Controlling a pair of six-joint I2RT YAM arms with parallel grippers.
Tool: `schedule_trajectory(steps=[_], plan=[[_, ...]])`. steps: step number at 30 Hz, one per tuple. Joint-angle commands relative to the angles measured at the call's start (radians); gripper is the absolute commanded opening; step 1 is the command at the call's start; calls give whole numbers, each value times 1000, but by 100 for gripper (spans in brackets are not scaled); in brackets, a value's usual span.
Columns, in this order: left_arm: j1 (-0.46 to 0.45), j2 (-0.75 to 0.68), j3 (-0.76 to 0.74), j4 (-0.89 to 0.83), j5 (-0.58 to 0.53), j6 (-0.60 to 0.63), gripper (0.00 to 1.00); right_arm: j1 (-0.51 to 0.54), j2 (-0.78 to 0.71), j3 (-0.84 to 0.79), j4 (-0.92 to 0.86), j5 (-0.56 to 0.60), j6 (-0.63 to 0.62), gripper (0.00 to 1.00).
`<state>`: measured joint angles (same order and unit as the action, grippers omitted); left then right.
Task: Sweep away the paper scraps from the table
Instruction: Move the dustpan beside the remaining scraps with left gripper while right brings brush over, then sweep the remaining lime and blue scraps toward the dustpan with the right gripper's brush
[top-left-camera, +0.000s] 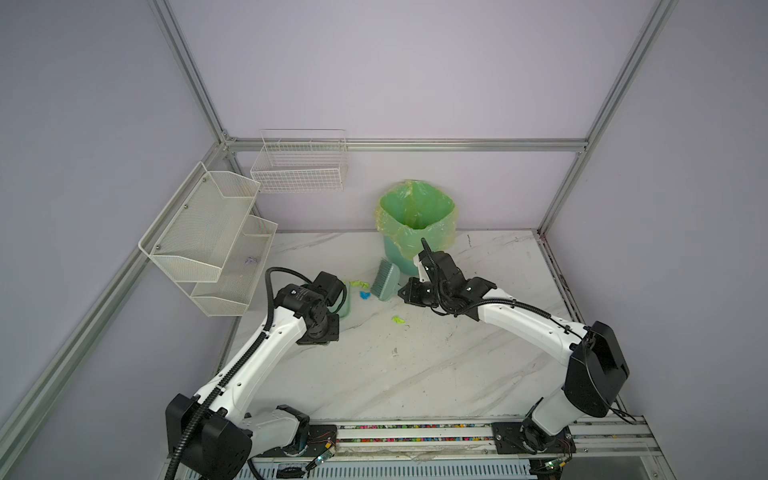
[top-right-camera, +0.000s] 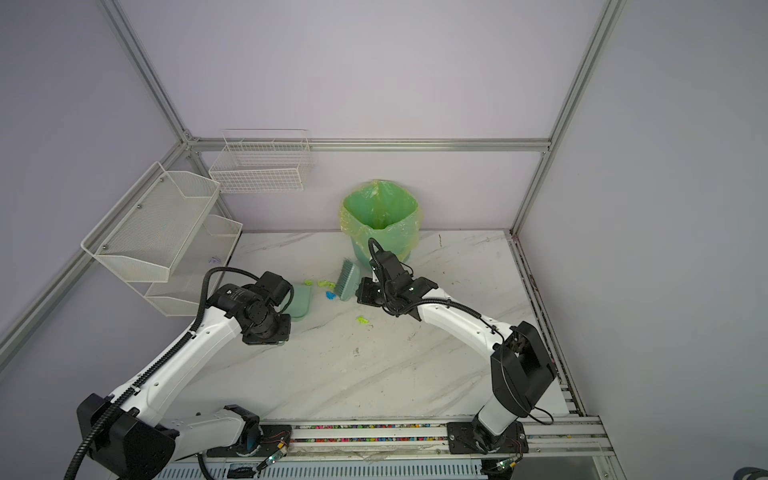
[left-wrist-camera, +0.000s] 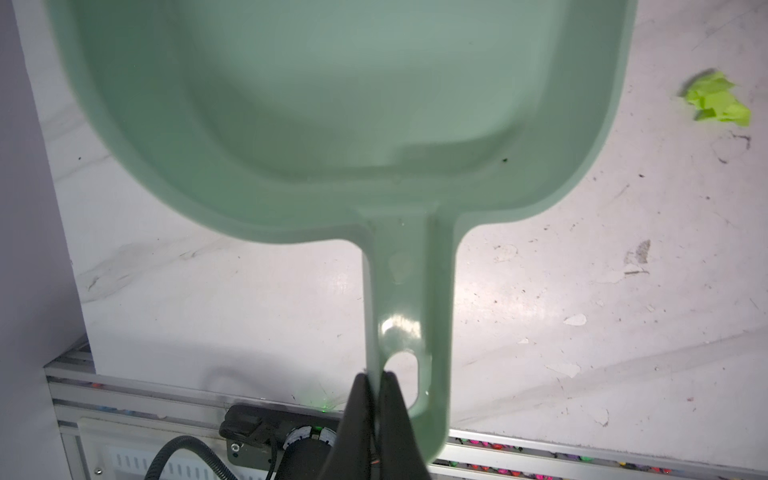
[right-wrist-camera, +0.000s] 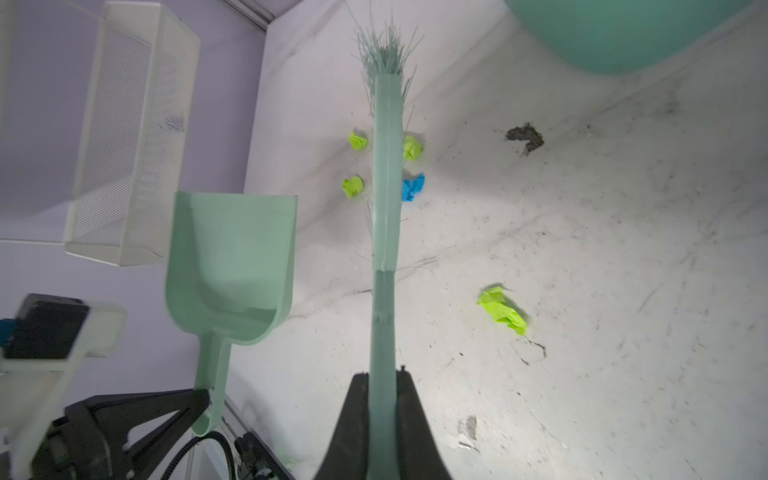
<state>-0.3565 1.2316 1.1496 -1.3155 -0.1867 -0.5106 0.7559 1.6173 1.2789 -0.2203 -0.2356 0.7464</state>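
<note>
Right wrist view: seemingly mid-sweep, with right gripper (right-wrist-camera: 382, 376) clamping brush (right-wrist-camera: 386, 187), left gripper (right-wrist-camera: 203, 395) clamping dustpan (right-wrist-camera: 232, 257); next, drag paper scraps (right-wrist-camera: 503, 309) panward.

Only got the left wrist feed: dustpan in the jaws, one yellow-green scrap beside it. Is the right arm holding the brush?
Observer: Yes. The right gripper is shut on the handle of the brush.
Operator: More scraps than my one?
Observer: Five paper scraps show in the right wrist view: three yellow-green and one blue clustered at the brush head, plus a lone yellow-green one, likely yours.
Operator: Where's that cluster relative to the pan?
Observer: In both top views it lies between the dustpan and the brush.
</note>
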Motion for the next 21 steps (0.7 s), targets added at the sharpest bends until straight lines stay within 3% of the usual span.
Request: schedule_trajectory(steps=[1, 9, 14, 21], plan=[[41, -35, -20, 49, 10, 29, 0, 15, 52, 32, 200, -29, 158, 0], [147, -20, 7, 65, 22, 70, 0, 47, 254, 126, 375, -56, 381, 0], [193, -39, 5, 66, 24, 102, 0, 67, 374, 234, 423, -31, 464, 0], [215, -35, 20, 65, 37, 133, 0, 74, 574, 402, 461, -81, 565, 0]])
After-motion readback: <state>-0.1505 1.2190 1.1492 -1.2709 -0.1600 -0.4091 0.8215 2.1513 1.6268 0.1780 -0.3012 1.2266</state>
